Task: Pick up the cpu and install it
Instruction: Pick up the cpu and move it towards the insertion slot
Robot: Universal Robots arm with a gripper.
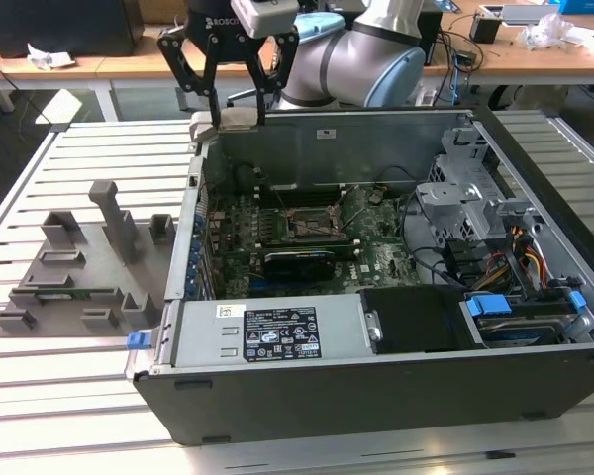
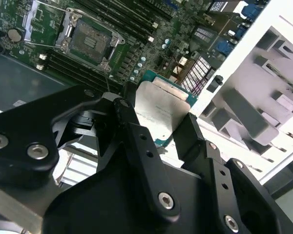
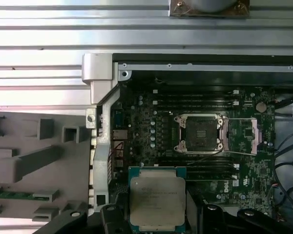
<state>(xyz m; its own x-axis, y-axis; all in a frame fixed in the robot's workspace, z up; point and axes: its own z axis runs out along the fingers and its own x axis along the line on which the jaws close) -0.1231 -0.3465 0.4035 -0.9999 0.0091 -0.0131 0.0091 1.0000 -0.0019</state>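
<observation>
My gripper [image 1: 240, 112] hangs above the back corner of the open computer case [image 1: 396, 124], on the exterior view's left, shut on the cpu [image 1: 240, 121]. In both wrist views the cpu [image 3: 157, 197] [image 2: 158, 109] is a flat square chip with a silver metal top, clamped by its edges between the two black fingers [image 2: 129, 122]. It is held well above the motherboard. The dark square socket [image 3: 201, 133] [image 1: 310, 226] [image 2: 90, 40] lies open and bare on the green board, off to one side of the chip.
A grey fixture tray [image 1: 69, 267] [image 3: 39, 161] with upright posts sits on the slatted table beside the case. Inside the case are memory slots [image 3: 195, 102], a silver power supply [image 1: 277, 336], loose cables and drive cages [image 1: 465, 198].
</observation>
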